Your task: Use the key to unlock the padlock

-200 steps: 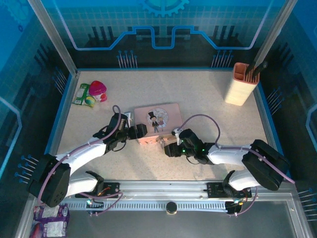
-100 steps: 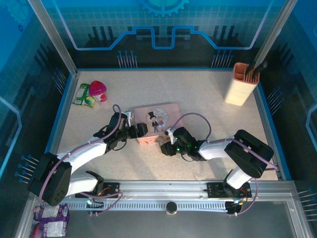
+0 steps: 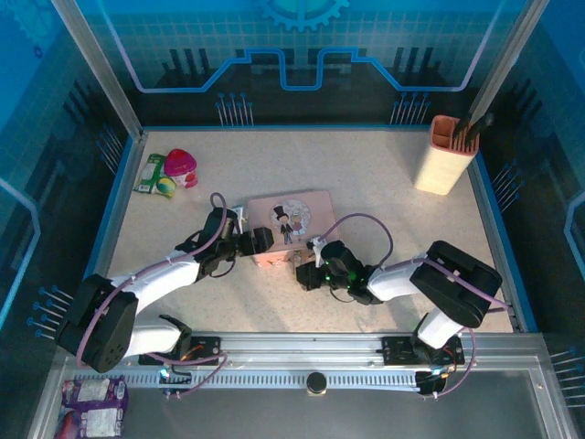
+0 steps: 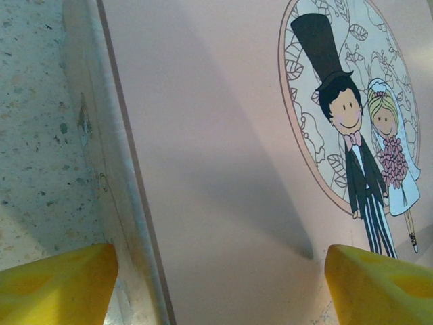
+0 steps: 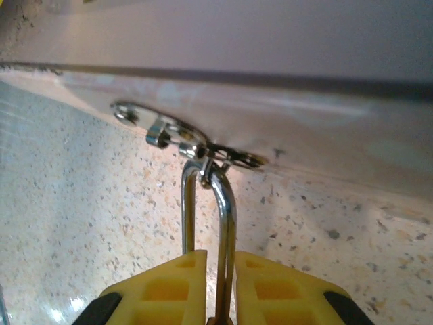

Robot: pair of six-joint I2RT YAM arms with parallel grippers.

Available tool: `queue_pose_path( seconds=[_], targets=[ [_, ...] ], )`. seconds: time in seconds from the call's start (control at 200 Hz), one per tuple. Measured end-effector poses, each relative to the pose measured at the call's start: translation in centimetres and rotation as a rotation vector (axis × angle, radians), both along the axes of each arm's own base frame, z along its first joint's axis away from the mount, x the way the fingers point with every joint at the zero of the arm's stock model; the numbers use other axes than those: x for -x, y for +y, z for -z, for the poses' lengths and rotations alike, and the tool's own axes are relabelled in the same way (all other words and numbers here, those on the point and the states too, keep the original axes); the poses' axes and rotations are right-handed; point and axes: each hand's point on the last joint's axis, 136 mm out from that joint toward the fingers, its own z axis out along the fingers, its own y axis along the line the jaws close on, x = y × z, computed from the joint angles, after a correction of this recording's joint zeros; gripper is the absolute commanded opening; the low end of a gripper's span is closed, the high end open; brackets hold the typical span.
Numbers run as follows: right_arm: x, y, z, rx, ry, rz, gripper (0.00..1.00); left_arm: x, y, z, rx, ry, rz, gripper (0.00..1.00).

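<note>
In the right wrist view my right gripper [image 5: 220, 288] is shut on the padlock. Its silver shackle [image 5: 226, 210] sticks out between the yellow fingers [image 5: 159, 291], and its brass body is almost hidden. The shackle hangs from a silver clasp fixed to the near side of the pink tin [image 5: 270, 61]; I cannot tell the key apart among its small metal pieces [image 5: 159, 133]. From above, the right gripper [image 3: 304, 275] sits at the tin's [image 3: 306, 208] near edge. My left gripper [image 4: 216, 291] is open, its fingers [image 4: 54, 284] straddling the tin's left edge [image 4: 108, 169]. It [image 3: 259, 240] shows at the tin's near-left corner.
A tan holder [image 3: 444, 155] with dark tools stands at the back right. Pink and green toys [image 3: 170, 172] lie at the back left. The blue-rimmed table edge [image 3: 110, 229] runs along both sides.
The right gripper has slid a little left toward the tin's near edge, and its forearm has swung round behind it. The left arm has barely moved.
</note>
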Motion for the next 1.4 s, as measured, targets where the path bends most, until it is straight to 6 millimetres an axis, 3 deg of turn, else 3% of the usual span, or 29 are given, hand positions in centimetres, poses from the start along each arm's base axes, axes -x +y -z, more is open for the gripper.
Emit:
queue_pose_path(
  seconds=[0.39,1.396],
  targets=[
    [-0.3,-0.3,-0.6,-0.187,-0.005,0.192,0.0,0.4,-0.3,0.5,0.077,0.028,-0.043,0.75],
    [-3.5,-4.0,-1.6,-0.268,-0.074,0.493,0.0,2.7,-4.5,0.6,0.163,0.067,-0.017,0.72]
  ],
)
